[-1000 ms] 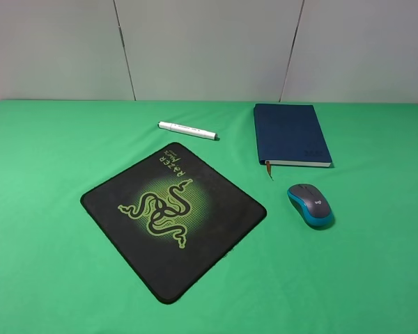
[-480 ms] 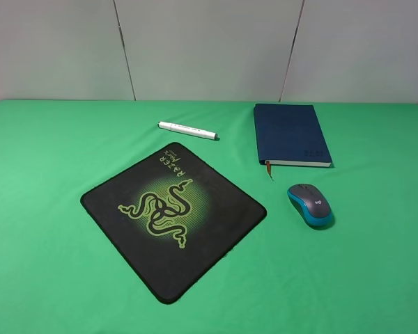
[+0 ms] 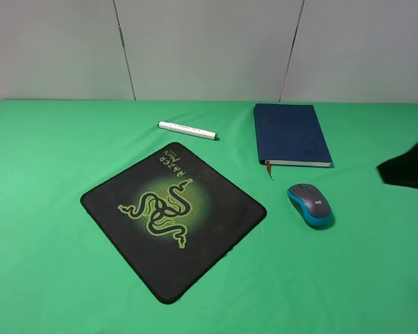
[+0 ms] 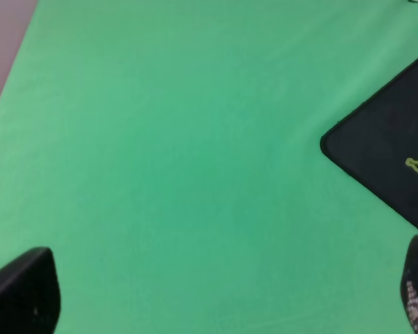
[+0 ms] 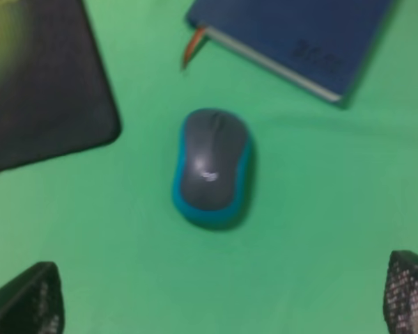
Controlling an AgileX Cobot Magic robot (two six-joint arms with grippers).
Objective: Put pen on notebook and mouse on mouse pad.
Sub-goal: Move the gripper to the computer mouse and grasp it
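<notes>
Mouse point(image 5: 211, 167) dead ahead of R gripper point(image 5: 223, 306), centred btwn its wide-spread fingers point(image 5: 28, 303), long axis roughly along approach. R arm nearer; L gripper point(image 4: 216, 296) also wide, over cloth point(image 4: 160, 139).

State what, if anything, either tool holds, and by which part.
Nothing. The left tool and the right tool are open and empty; the mouse and pen lie free.

Bare green surface point(image 3: 49, 153) rings the mouse point(image 3: 311, 204) on every side. The notebook point(image 3: 290, 134) lies just behind it toward the far edge, the mouse pad point(image 3: 173, 218) to its left across a clear strip. The pen point(image 3: 187, 130) lies alone, open all round.
</notes>
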